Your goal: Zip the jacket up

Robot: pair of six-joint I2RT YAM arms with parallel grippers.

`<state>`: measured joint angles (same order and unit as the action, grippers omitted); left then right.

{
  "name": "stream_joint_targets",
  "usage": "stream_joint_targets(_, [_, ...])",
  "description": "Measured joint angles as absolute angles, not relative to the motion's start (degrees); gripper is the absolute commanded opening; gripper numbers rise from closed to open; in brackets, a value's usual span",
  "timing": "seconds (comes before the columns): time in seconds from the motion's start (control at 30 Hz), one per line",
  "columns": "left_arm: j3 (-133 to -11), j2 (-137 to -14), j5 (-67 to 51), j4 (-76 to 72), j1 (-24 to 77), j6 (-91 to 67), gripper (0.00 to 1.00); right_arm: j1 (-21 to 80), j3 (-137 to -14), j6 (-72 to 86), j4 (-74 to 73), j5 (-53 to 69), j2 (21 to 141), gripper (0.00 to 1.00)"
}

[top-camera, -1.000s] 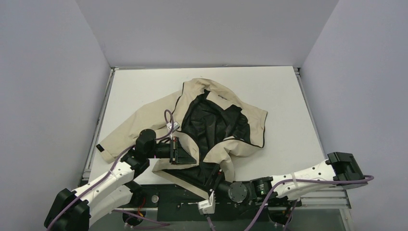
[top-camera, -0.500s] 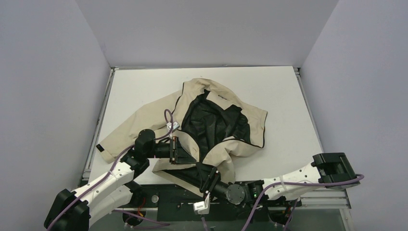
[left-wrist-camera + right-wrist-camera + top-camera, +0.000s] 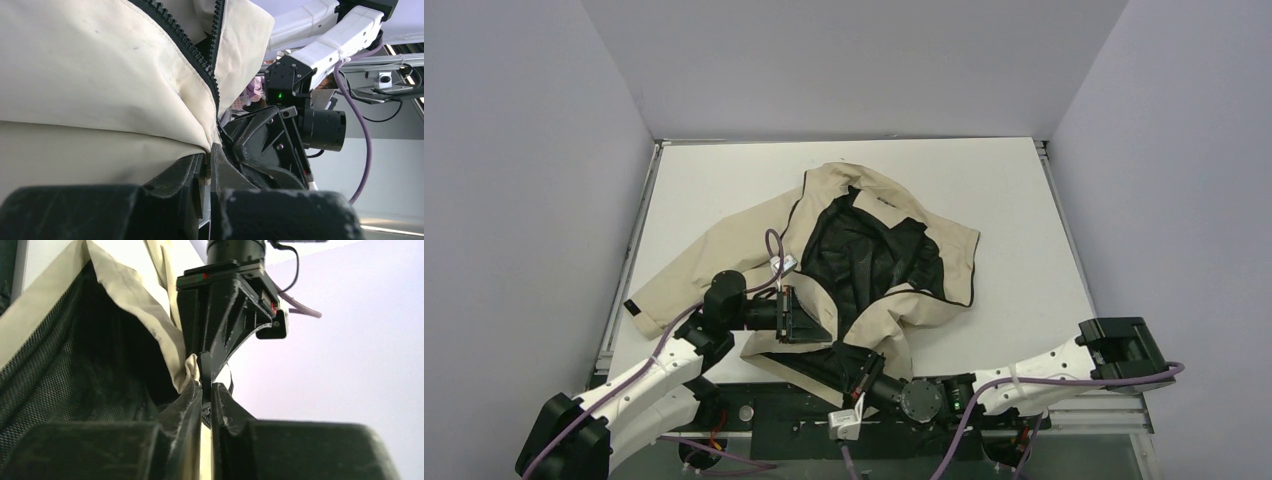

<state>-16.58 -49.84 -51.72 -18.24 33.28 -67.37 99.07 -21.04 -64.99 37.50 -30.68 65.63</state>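
Beige and limp, the jacket (image 3: 724, 250) sprawls open from close to the back of the table (image 3: 1004, 200) to its near edge in the top view, while the left wrist view shows the left gripper (image 3: 207, 156) pinched tight on its hem beside the zipper teeth (image 3: 200, 70), probably the firmest hold, and the right wrist view shows the right gripper (image 3: 206, 392) clamped on the jacket's dark zipper pull.

From my console I saw a white table (image 3: 994, 190) boxed in by plain grey walls (image 3: 854, 60) at the back and on both sides. A metal rail (image 3: 628, 270) ran along its left edge and a second rail (image 3: 1065, 240) along the right. At the near edge lay a black plate (image 3: 789, 425), with a small round silver disc (image 3: 745, 411) resting on it.
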Motion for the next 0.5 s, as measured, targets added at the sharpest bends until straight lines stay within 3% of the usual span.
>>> stream_joint_targets(0.2, [-16.38,-49.41,-51.70,-19.00,33.28,-67.35,0.00,97.17,-20.69,-58.92,37.65,-28.91,62.00,0.00])
stream_joint_targets(0.5, [-16.38,-46.96,-50.35,-20.29,32.82,-67.31,0.00,85.56,-20.10,-42.46,36.29,-15.31,52.73,0.00])
